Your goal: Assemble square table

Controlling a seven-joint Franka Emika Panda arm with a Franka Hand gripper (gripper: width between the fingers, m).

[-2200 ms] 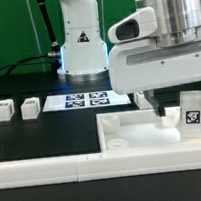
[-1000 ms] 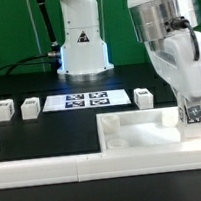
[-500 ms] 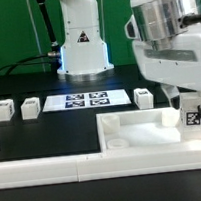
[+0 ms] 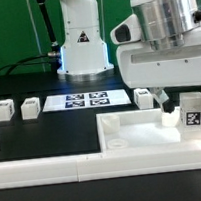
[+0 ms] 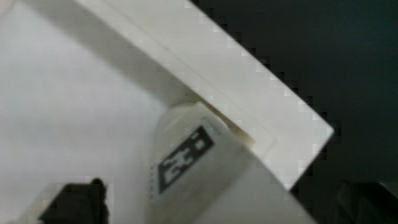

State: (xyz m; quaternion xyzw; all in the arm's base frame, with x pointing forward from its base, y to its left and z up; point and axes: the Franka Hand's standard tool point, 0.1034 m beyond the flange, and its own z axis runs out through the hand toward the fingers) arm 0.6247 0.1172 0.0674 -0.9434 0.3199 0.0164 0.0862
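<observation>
The square table's white slab (image 4: 142, 134) lies at the front on the exterior view's right, rim up. One stubby white leg (image 4: 193, 114) with a marker tag stands upright in its corner at the right. My gripper (image 4: 177, 96) is down at that leg, open and holding nothing. In the wrist view the leg (image 5: 192, 150) sits against the slab's rim (image 5: 240, 85), and my gripper (image 5: 217, 203) shows two dark fingertips (image 5: 75, 203) set wide apart on either side of it. Three loose legs (image 4: 4, 110), (image 4: 30, 107), (image 4: 142, 97) lie on the black table.
The marker board (image 4: 86, 99) lies flat in front of the arm's white base (image 4: 83, 45). A long white L-shaped rail (image 4: 45, 167) runs along the front edge and up the exterior view's left side.
My gripper was open at the upright leg a second ago. It is still open; the leg stays standing in the slab's corner.
</observation>
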